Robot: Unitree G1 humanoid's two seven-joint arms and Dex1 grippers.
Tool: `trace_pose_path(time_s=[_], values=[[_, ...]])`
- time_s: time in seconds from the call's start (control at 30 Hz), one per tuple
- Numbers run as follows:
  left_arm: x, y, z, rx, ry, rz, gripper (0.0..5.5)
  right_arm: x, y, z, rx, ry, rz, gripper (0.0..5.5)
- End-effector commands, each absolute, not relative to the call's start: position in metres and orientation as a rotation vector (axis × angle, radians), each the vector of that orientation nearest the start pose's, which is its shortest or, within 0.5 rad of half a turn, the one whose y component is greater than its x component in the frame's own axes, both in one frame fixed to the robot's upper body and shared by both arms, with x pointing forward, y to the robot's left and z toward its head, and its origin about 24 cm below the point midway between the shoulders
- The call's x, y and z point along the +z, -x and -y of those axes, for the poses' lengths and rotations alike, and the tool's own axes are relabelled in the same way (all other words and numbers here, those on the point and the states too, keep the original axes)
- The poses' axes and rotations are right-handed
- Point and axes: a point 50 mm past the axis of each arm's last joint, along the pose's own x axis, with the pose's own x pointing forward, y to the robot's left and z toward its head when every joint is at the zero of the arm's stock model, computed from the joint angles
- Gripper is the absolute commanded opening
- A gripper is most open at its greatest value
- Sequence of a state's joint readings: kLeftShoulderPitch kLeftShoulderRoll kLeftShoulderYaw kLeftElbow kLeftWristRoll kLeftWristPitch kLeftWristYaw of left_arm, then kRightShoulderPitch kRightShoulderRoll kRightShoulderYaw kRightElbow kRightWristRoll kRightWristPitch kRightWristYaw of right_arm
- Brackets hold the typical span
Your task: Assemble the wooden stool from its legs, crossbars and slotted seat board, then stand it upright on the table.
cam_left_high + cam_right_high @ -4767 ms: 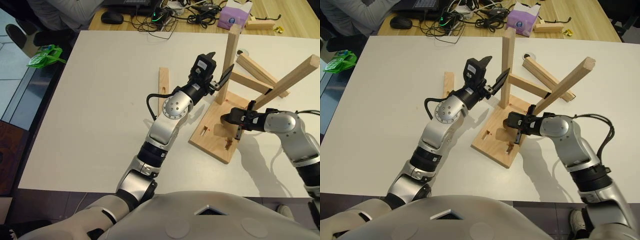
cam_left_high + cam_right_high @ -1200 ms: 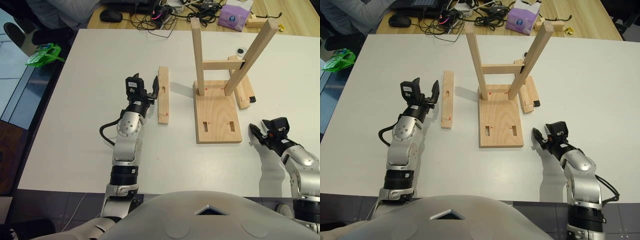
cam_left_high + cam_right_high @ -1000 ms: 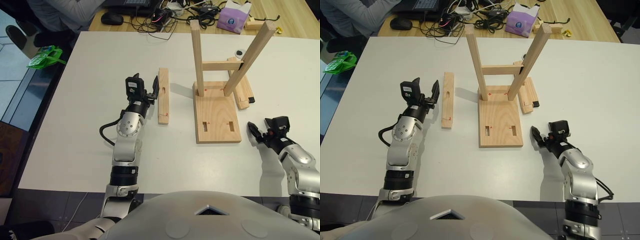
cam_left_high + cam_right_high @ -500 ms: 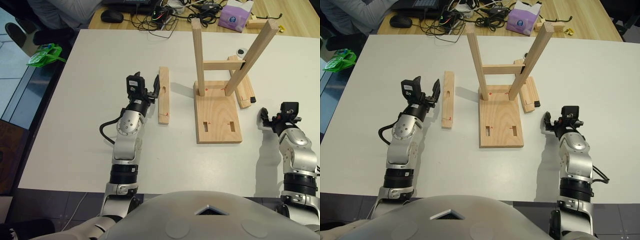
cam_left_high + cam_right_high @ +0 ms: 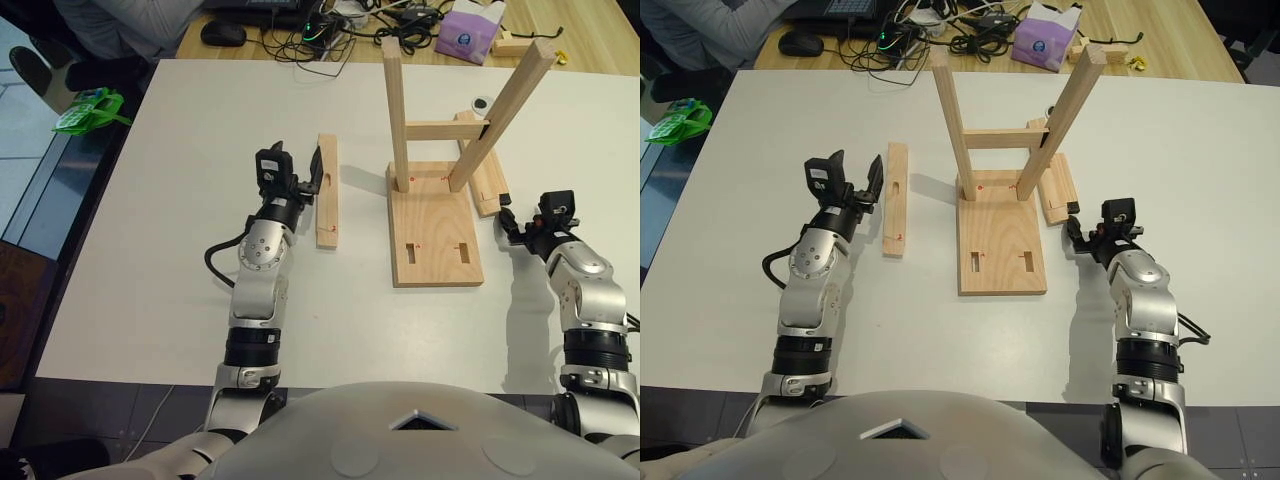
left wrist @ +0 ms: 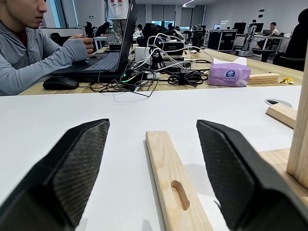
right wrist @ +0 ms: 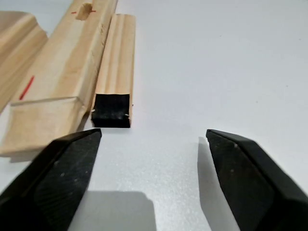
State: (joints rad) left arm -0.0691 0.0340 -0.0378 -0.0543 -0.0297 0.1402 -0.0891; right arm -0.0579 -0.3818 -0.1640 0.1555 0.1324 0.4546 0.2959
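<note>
Wooden seat board (image 5: 437, 215): lies flat near the middle of the white table (image 5: 180, 250). Two upright legs (image 5: 396, 100) stand at its far end, joined by a crossbar (image 5: 436, 130).
Empty slots (image 5: 411, 250): two at the board's near end, each with a small red pen mark beside it. More red marks sit at the feet of the standing legs.
Loose leg (image 5: 327, 190): flat on the table left of the board, oval slot facing up, a red mark near its near end.
Spare bars (image 5: 485, 185): flat along the board's right side. One ends in a black cap (image 7: 112, 110); its neighbour carries a red stroke.
My left gripper (image 5: 298, 178): fingers spread wide, low over the table, the loose leg just ahead of the gap.
My right gripper (image 5: 514, 226): fingers spread apart, the black cap just ahead, untouched.
Change: half a second ago my right gripper sat farther out from the board; now it is close to the spare bars. My left has barely moved. Nearly five seconds back the board lay flat but askew, near both my grippers.
</note>
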Motion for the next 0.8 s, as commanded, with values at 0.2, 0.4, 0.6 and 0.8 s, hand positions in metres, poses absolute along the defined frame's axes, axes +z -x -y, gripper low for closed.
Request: trace_pose_path(time_s=[0.2, 0.4, 0.6, 0.8], values=[[0.057, -0.269, -0.133, -0.140, -0.009, -0.017, 3.38, -0.012, -0.255, 0.251, 0.097, 0.034, -0.638, 4.04], [0.058, -0.272, -0.130, -0.150, -0.005, -0.014, 3.38, -0.012, -0.270, 0.229, 0.150, -0.106, -0.661, 4.04], [0.059, -0.273, -0.130, -0.152, -0.004, -0.014, 3.38, -0.012, -0.275, 0.218, 0.145, -0.138, -0.662, 4.04], [0.059, -0.275, -0.128, -0.160, -0.005, -0.012, 3.38, -0.026, -0.277, 0.225, -0.032, -0.166, -0.730, 4.04]])
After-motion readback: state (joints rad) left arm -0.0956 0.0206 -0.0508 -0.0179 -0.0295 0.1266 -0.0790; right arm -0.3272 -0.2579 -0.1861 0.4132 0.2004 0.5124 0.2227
